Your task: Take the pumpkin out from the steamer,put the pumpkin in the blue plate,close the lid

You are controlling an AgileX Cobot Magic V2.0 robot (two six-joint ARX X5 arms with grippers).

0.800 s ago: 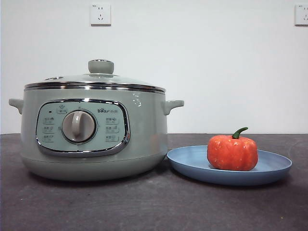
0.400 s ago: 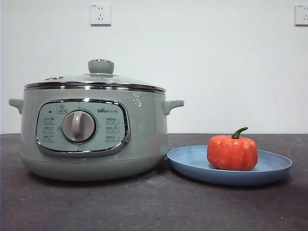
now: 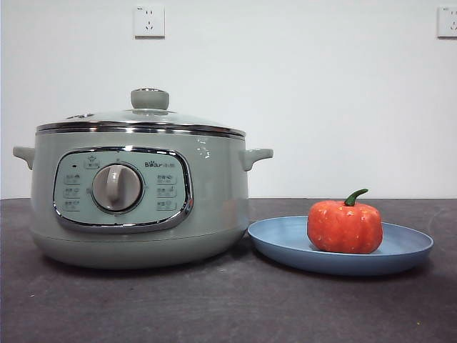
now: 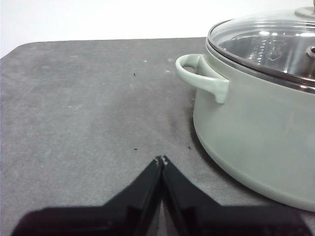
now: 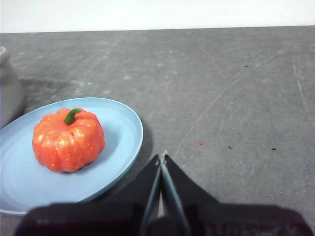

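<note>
The orange-red pumpkin (image 3: 345, 226) with a green stem sits on the blue plate (image 3: 285, 239), right of the steamer (image 3: 139, 196). The glass lid (image 3: 143, 118) with its pale green knob rests closed on the steamer. In the right wrist view the pumpkin (image 5: 68, 139) lies on the plate (image 5: 123, 132), and my right gripper (image 5: 162, 158) is shut and empty over the bare table beside the plate's rim. In the left wrist view my left gripper (image 4: 161, 160) is shut and empty, beside the steamer (image 4: 246, 123) below its side handle (image 4: 202, 76). Neither gripper shows in the front view.
The dark grey table (image 3: 228, 307) carries the steamer and plate. A white wall with two power sockets (image 3: 148, 21) stands behind. The table's far edge shows in both wrist views.
</note>
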